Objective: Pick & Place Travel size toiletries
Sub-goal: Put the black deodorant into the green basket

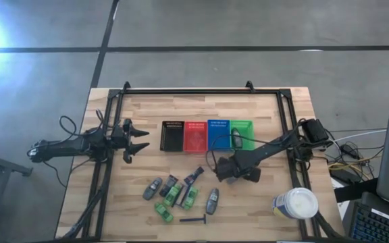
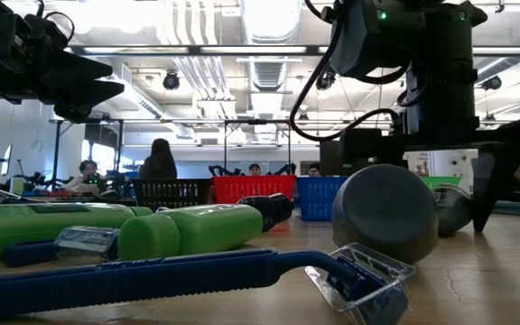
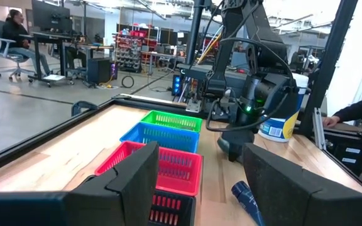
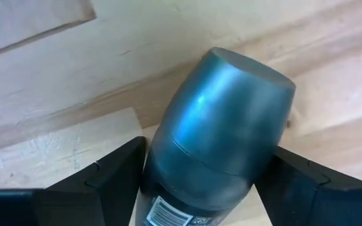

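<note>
Item: right gripper (image 1: pixel 229 170), low near the counter's (image 1: pixel 275 115) middle, just in front of the basket row. My read from its wrist view: fingers (image 4: pixel 105 179) straddle a grey deodorant tube (image 4: pixel 215 135), one on each side at its flanks; I cannot tell whether they are pressing yet. The tube lies on the wood, cap end outward, so I judge a pick is in hand.

Item: left gripper (image 1: pixel 135 140), parked near the left edge, fingers spread, empty.

Item: remaining toiletries (image 1: pixel 181 196), clustered toward the front edge: grey tubes, green bottles, dark pieces, a thin razor (image 1: pixel 194 219) nearest the front.

Item: four mesh baskets (image 1: pixel 208 135), black, red, blue, green, in a row toward the far edge; likely destinations, close behind the right arm.

Item: white tub (image 1: pixel 296 204), front right corner, clear of the route.
</note>
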